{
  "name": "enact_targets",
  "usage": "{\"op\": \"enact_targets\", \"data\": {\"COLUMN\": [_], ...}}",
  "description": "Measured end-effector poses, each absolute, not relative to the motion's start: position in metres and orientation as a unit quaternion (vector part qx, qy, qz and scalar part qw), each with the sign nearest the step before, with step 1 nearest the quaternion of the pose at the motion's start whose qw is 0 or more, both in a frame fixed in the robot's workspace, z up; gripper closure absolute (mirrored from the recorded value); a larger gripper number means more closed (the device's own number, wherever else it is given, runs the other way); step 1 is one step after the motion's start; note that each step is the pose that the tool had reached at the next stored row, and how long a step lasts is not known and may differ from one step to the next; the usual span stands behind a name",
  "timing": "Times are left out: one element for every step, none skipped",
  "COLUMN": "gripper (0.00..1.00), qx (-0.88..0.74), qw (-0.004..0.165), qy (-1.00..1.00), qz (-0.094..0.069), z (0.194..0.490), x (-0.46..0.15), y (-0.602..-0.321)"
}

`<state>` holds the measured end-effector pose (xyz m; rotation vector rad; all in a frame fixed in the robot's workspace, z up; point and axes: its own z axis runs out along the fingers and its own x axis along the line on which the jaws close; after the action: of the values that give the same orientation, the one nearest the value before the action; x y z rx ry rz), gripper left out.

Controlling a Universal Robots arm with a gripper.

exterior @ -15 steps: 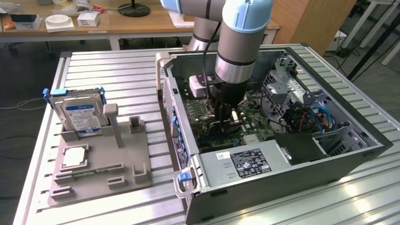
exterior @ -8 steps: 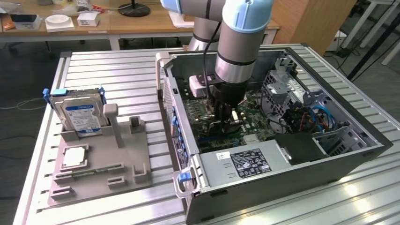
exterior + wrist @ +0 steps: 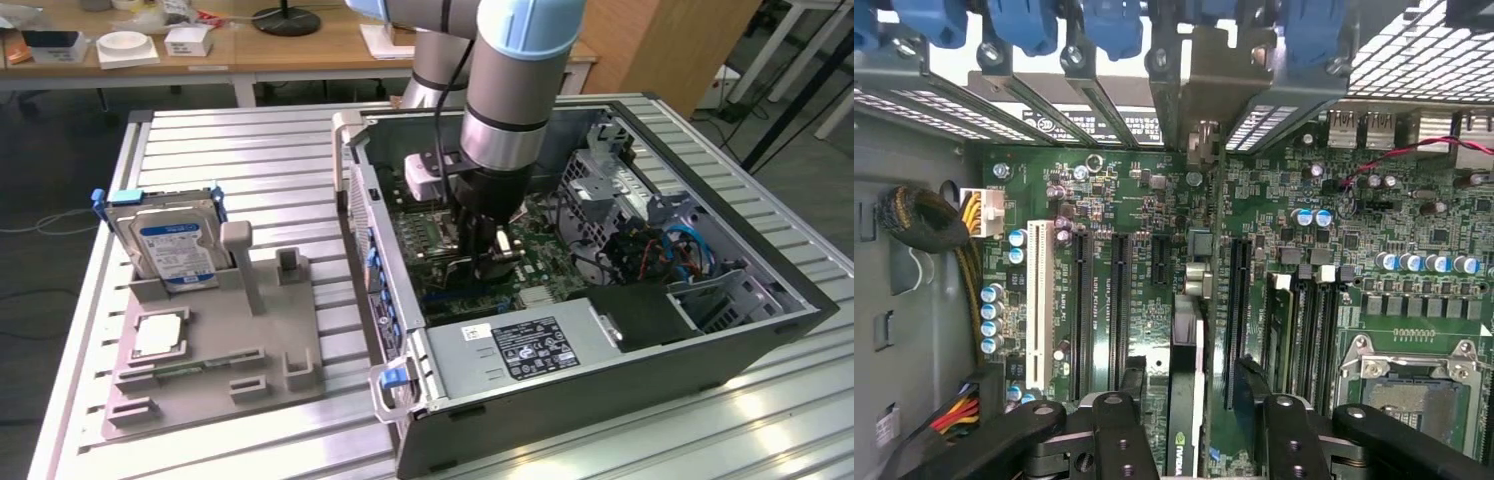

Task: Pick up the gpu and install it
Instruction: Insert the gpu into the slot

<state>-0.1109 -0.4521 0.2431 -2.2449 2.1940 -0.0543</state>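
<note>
Slatted metal bench (image 3: 240,150) carries the open computer case (image 3: 747,330). In the exterior view the arm hides the gpu (image 3: 1185,430). The card stands on edge in a motherboard slot, its long axis pointing at the rear brackets, with memory sticks (image 3: 1299,320) nearby. The end effector (image 3: 1191,385) is released, its fingers (image 3: 1132,385) straddling the card with a gap on each side.

The tabletop (image 3: 240,150) is ribbed bare metal with a dull sheen; the parts holder (image 3: 187,400) is matt grey plastic. The computer case (image 3: 601,400) is dark painted metal, its motherboard (image 3: 1144,290) glossy green, the gpu (image 3: 1182,400) matt black.
</note>
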Motion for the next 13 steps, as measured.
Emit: {"op": "enact_targets", "data": {"gripper": [0.52, 0.52, 0.52, 0.52, 0.52, 0.52, 0.52, 0.52, 0.52, 0.52, 0.52, 0.52, 0.52], "qx": [-0.715, -0.715, -0.715, -0.715, -0.715, -0.715, -0.715, -0.715, -0.715, -0.715, -0.715, -0.715, -0.715], "qw": [0.001, 0.001, 0.001, 0.001, 0.001, 0.001, 0.001, 0.001, 0.001, 0.001, 0.001, 0.001, 0.001], "qy": [0.699, 0.699, 0.699, 0.699, 0.699, 0.699, 0.699, 0.699, 0.699, 0.699, 0.699, 0.699, 0.699], "qz": [-0.017, -0.017, -0.017, -0.017, -0.017, -0.017, -0.017, -0.017, -0.017, -0.017, -0.017, -0.017, -0.017], "z": [0.244, 0.245, 0.246, 0.247, 0.248, 0.25, 0.252, 0.254, 0.257, 0.259, 0.262, 0.265, 0.267], "x": [-0.111, -0.111, -0.111, -0.111, -0.111, -0.111, -0.111, -0.111, -0.111, -0.111, -0.111, -0.111, -0.111], "y": [-0.452, -0.452, -0.452, -0.452, -0.452, -0.452, -0.452, -0.452, -0.452, -0.452, -0.452, -0.452, -0.452]}}
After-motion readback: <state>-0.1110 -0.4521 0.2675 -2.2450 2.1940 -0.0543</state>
